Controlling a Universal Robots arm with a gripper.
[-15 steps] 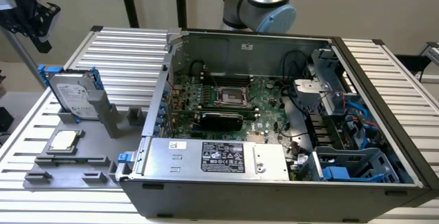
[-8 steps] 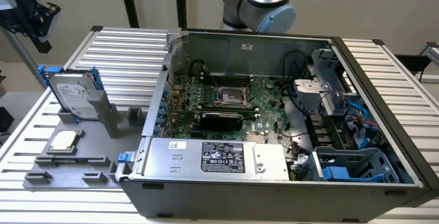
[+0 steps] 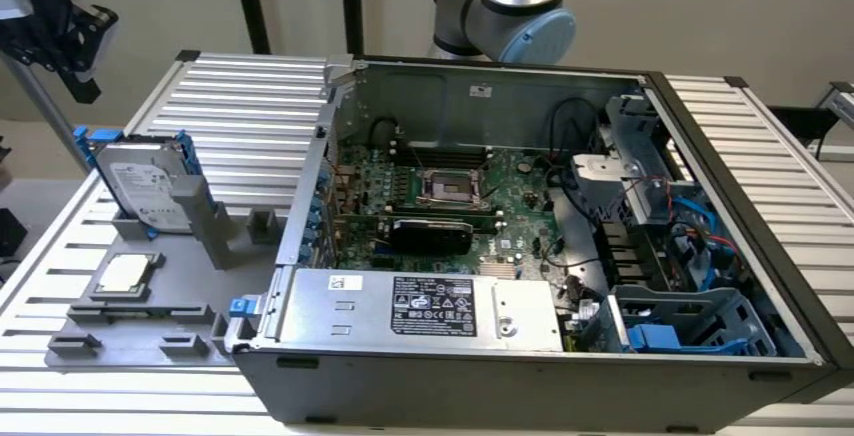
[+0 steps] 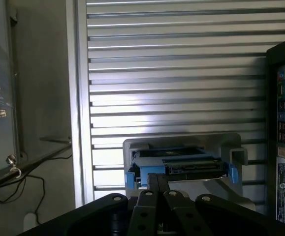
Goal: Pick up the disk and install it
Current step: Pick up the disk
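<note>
The tool [image 4: 157, 179] is closed and holds nothing. The disk [image 4: 186, 163] stands ahead of it, in a grey holder [image 4: 181, 140].

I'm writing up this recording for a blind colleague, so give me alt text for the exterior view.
An open computer case lies on a ribbed metal table, its motherboard exposed. On the exterior view's left, the disk in its blue carrier stands upright in a grey holder, near a small square chip. A robot arm rises behind the case.
</note>
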